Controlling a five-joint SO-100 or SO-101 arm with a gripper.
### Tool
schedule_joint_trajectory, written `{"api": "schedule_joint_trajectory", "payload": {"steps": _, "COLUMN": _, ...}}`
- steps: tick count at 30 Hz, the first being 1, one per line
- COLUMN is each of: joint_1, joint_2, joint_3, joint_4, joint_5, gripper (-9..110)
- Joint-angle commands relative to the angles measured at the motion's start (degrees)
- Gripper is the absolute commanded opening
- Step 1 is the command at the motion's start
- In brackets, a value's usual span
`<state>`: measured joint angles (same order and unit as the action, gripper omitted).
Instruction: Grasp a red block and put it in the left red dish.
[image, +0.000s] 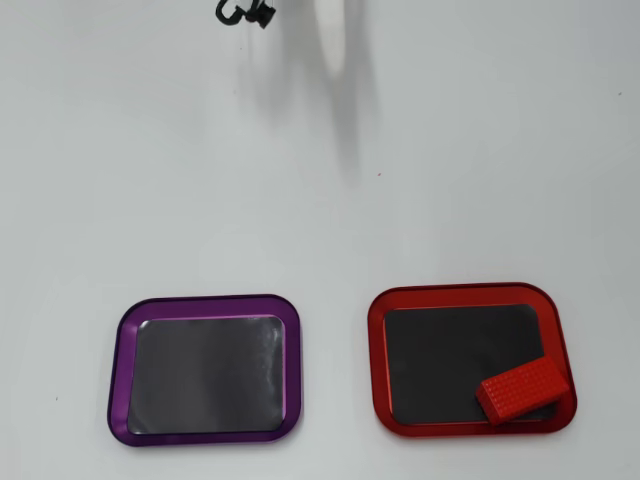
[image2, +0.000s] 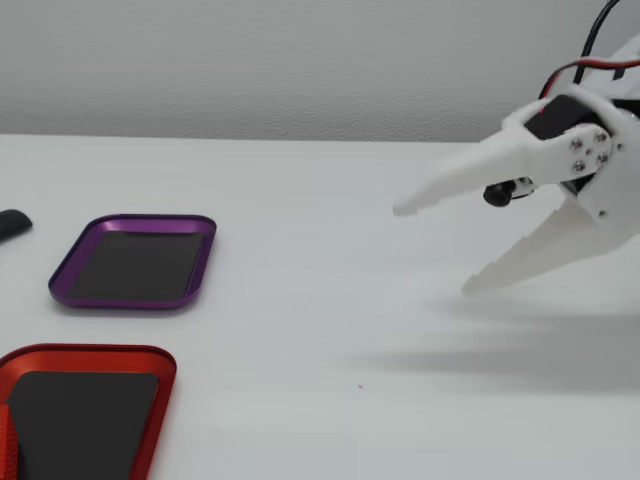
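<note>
- The red block (image: 523, 389) lies tilted in the near right corner of the right red dish (image: 378, 360) in the overhead view, one end riding on the rim; in the fixed view only a sliver of it shows at the left edge; the placement looks complete, yet a nudge to the dish could slide the block off the rim onto the tabletop (image: 450, 180).
- The purple dish (image: 120, 372) sits empty beside the red one, well apart from it; risk: a renewed pick could end in the wrong dish, as both have the same shape.
- The gripper (image2: 432, 250) hovers above the far side of the tabletop, jaws spread wide, holding nothing; risk: a low sweep toward the dishes could strike a rim and shift it; the open fingers widen the swept path.
</note>
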<state>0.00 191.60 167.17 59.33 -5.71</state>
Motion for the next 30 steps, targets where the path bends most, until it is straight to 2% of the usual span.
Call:
{"api": "schedule_joint_trajectory", "payload": {"steps": 1, "joint_1": 0.26, "joint_2": 6.77, "joint_3": 2.37, "joint_4": 0.0, "joint_5": 0.35, "gripper": 28}}
{"api": "schedule_joint_trajectory", "payload": {"steps": 5, "joint_1": 0.26, "joint_2": 6.59, "joint_3": 5.54, "joint_4": 0.53, "joint_5": 0.44, "gripper": 28}}
{"api": "schedule_joint_trajectory", "payload": {"steps": 13, "joint_1": 0.26, "joint_2": 6.59, "joint_3": 7.65, "joint_4": 9.49, "joint_5": 0.62, "gripper": 27}}
{"api": "schedule_joint_trajectory", "payload": {"steps": 16, "joint_1": 0.26, "joint_2": 6.59, "joint_3": 7.65, "joint_4": 9.58, "joint_5": 0.53, "gripper": 19}}
{"api": "schedule_joint_trajectory", "payload": {"steps": 19, "joint_1": 0.26, "joint_2": 6.59, "joint_3": 7.65, "joint_4": 9.67, "joint_5": 0.53, "gripper": 0}}
{"api": "schedule_joint_trajectory", "payload": {"steps": 20, "joint_1": 0.26, "joint_2": 6.59, "joint_3": 7.65, "joint_4": 9.67, "joint_5": 0.62, "gripper": -2}}
{"api": "schedule_joint_trajectory", "payload": {"steps": 30, "joint_1": 0.26, "joint_2": 6.59, "joint_3": 7.65, "joint_4": 9.23, "joint_5": 0.0, "gripper": 0}}
